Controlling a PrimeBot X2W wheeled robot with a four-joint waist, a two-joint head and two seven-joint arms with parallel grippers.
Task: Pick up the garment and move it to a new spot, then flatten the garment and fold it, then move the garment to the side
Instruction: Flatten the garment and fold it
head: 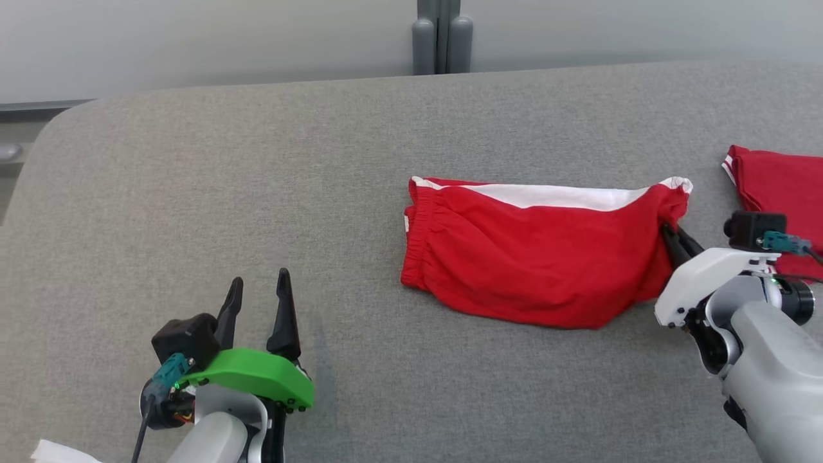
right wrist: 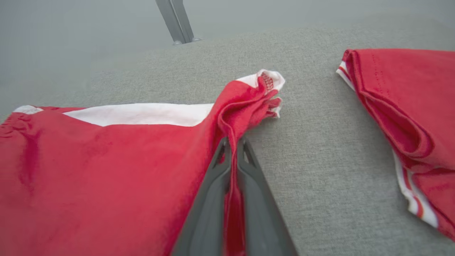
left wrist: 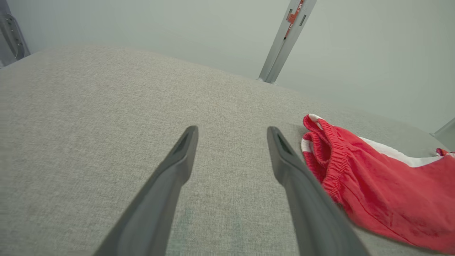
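My right gripper (head: 673,236) is pinched tight on the right end of the red shorts (head: 533,257). A fold of the cloth is squeezed between my two dark fingers. The shorts lie flat on the grey woven table top (head: 225,167), a bit right of the middle. They look soft and a little wrinkly. The left end has a bunched, stretchy waistband, and a white strip runs along the far edge. My left gripper (head: 260,278) is wide open and holds nothing, near the left front. Another red cloth (head: 781,186) with white stripes lies folded at the right.
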